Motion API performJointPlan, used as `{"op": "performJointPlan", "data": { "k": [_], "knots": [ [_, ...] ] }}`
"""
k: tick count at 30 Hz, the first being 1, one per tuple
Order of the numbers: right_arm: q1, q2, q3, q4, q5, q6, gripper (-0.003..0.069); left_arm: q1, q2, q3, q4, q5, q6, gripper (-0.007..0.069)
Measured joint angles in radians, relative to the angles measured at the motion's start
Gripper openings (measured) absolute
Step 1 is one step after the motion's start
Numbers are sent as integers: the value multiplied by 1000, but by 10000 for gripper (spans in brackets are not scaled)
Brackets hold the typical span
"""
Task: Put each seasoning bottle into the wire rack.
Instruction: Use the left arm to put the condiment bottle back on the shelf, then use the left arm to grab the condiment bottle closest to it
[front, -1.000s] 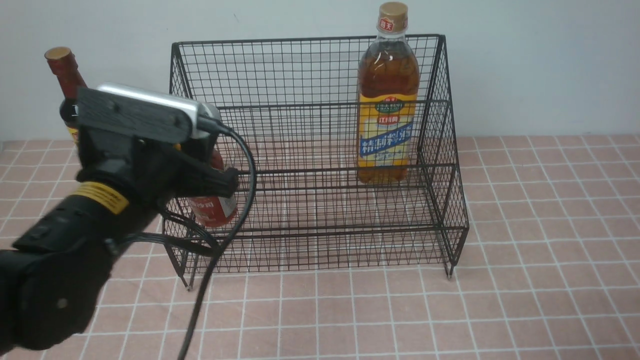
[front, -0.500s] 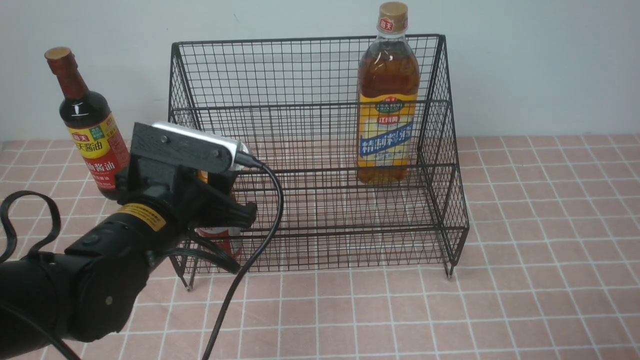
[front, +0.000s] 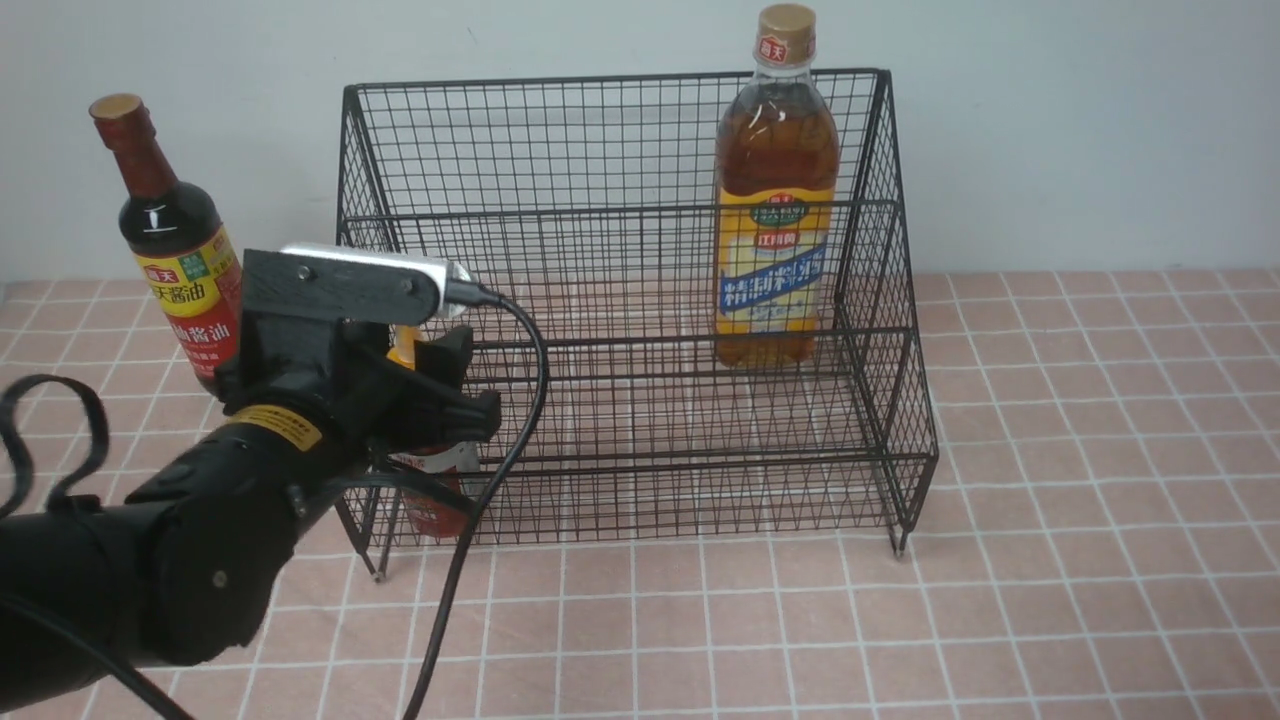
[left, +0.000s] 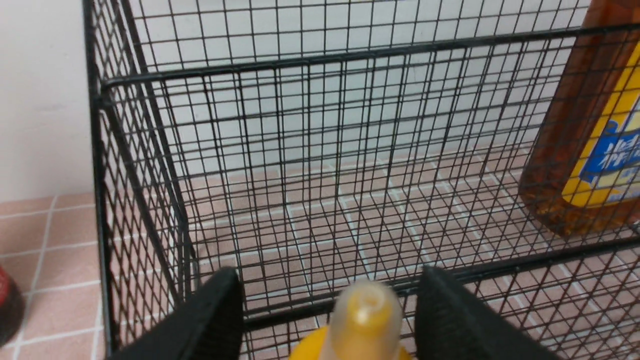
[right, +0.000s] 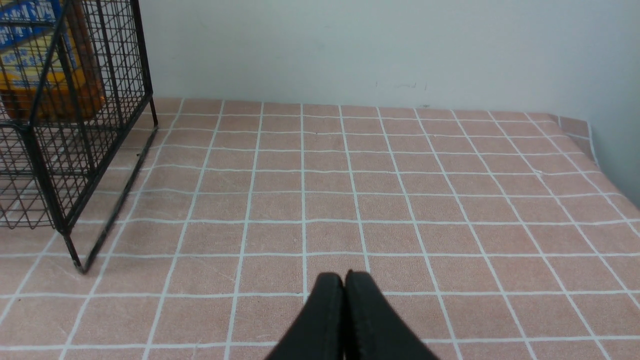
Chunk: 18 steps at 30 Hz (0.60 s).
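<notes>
The small red sauce bottle (front: 440, 505) stands upright at the left end of the wire rack's (front: 620, 150) lower tier. Its yellow nozzle (left: 369, 310) shows between my left gripper's (left: 330, 285) fingers, with a gap on one side. That gripper (front: 430, 400) is open around the bottle's top. The amber bottle (front: 775, 220) stands on the upper tier at the right and also shows in the left wrist view (left: 590, 140). The dark soy-sauce bottle (front: 180, 260) stands on the table left of the rack. My right gripper (right: 344, 275) is shut and empty over the tiles.
The left arm's cable (front: 500, 420) hangs in front of the rack's left front corner. The rack's right front leg (right: 75, 260) stands left of my right gripper. A wall (front: 1050, 120) runs behind the tiled table (front: 1000, 600).
My left arm has come down from above the rack's left side. The red bottle has dropped with it to the lower tier. The soy-sauce bottle is uncovered again.
</notes>
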Motion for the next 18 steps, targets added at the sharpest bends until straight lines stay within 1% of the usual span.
{"op": "performJointPlan", "data": {
  "k": [1, 3, 4, 6, 8, 9, 11, 14, 15, 17, 18],
  "knots": [
    [0, 0, 0, 0, 0, 0, -14, 0, -31, -21, -5, 49, 26, 428],
    [0, 0, 0, 0, 0, 0, -14, 0, -53, -39, -6, 78, 42, 428],
    [0, 0, 0, 0, 0, 0, -14, 0, -84, -73, -6, 141, 65, 423],
    [0, 0, 0, 0, 0, 0, -14, 0, -107, -104, -6, 184, 73, 414],
    [0, 0, 0, 0, 0, 0, -14, 5, -138, -155, -6, 270, 79, 386],
    [0, 0, 0, 0, 0, 0, -14, 7, -141, -166, -6, 278, 80, 382],
    [0, 0, 0, 0, 0, 0, -14, 35, -164, -238, -5, 384, 83, 317],
    [0, 0, 0, 0, 0, 0, -14, 112, -175, -326, -3, 532, 84, 171],
    [0, 0, 0, 0, 0, 0, -14, 159, -177, -364, -1, 585, 85, 101],
    [0, 0, 0, 0, 0, 0, -14, 228, -180, -394, 1, 639, 87, 39],
    [0, 0, 0, 0, 0, 0, -14, 280, -181, -413, 2, 663, 87, 15]
  ]
}}
